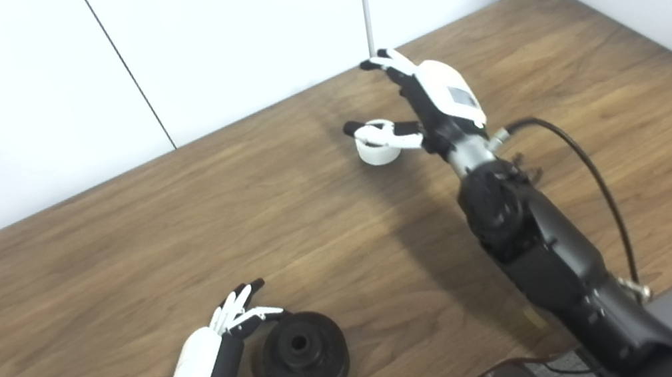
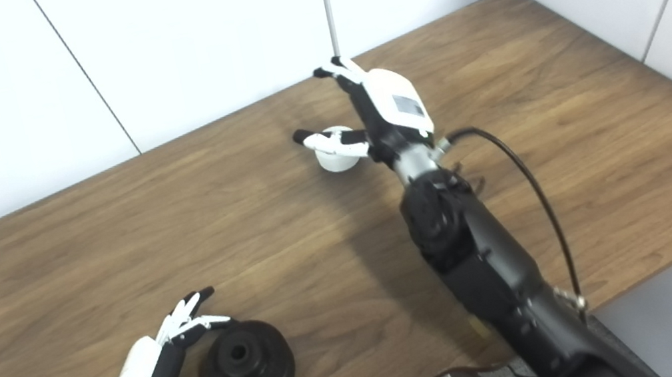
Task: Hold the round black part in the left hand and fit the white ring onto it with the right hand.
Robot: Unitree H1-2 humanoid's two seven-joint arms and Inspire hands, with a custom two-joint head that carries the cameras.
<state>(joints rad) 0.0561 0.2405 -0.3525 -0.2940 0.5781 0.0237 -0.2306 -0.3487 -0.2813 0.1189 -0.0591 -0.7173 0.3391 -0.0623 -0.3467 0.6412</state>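
Round black part [image 1: 300, 356], grooved disc, center hole, flat on table [image 1: 116, 250]

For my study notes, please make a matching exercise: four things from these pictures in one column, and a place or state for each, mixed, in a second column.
Things:
1. black part
2. white ring
3. left hand
4. table

Places or states:
A. brown wood, bearing everything
B. far side, under the right hand's thumb
C. open, fingers around the black part
D. lying flat at the near edge

Pairs: 1-D, 2-B, 3-C, 4-A
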